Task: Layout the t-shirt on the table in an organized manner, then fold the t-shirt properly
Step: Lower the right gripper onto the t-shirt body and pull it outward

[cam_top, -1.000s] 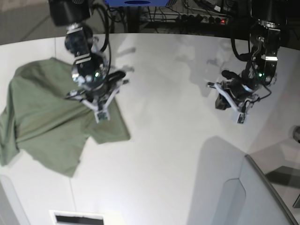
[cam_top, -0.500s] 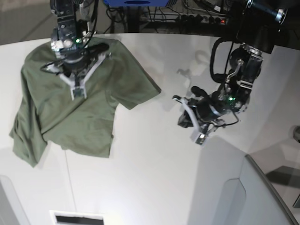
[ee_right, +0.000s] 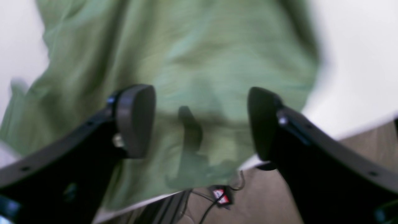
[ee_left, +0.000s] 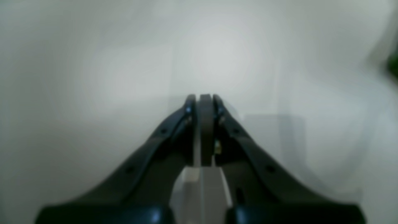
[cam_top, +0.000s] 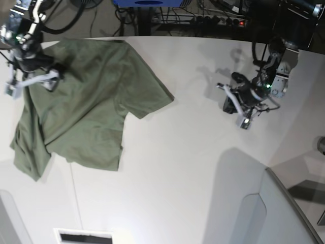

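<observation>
Base view shows the t-shirt [cam_top: 86,104] spread loosely over the far-left part of the table [cam_top: 183,168], one sleeve pointing right toward the middle, the near-left corner bunched and folded under itself, the far hem reaching the table's far edge. It looks light, limp and soft, so it would likely sag and crumple wherever it is lifted; I judge the best holds are pinches at corners, at the shoulder seams or along the hem, through a single layer if possible, dragging rather than lifting so the cloth flattens. The right gripper [cam_top: 28,81] hangs at the shirt's far-left edge with its white fingers spread, seemingly holding nothing. The left gripper [cam_top: 238,109] is well apart from the cloth, over bare table on the far right. Left wrist view is blurred: the left gripper [ee_left: 203,99] has its jaws pressed together with nothing between them, only white table ahead and a sliver of dark green at the right edge. Right wrist view, also blurred, has the right gripper [ee_right: 200,121] with its two dark pads wide apart, the t-shirt [ee_right: 186,62] lying beneath and beyond them; the fabric edge and table rim run just below the pads, floor and cables past that.
</observation>
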You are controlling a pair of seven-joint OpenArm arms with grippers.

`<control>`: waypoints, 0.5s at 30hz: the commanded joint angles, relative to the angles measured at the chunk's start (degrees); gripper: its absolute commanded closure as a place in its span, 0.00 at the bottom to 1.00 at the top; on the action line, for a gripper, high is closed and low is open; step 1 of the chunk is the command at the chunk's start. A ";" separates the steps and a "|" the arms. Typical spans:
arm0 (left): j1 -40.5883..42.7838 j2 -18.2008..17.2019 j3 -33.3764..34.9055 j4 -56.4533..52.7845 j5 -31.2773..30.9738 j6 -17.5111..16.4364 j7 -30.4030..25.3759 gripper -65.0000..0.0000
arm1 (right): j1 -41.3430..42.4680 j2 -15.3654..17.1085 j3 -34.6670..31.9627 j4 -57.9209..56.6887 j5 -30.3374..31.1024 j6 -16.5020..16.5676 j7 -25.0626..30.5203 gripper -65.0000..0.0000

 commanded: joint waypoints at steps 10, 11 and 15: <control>3.44 -1.99 -0.26 -0.04 -0.59 -0.27 -6.29 0.96 | 9.28 7.38 5.52 -8.20 1.58 6.04 0.96 0.27; 3.44 -1.90 -0.26 0.05 -0.59 -0.27 -6.29 0.96 | 9.55 7.38 5.43 -8.20 1.49 6.04 0.96 0.27; 3.44 -1.82 -0.35 0.13 -0.76 -0.27 -6.29 0.96 | 13.15 7.56 5.61 -10.66 1.23 6.04 0.96 0.27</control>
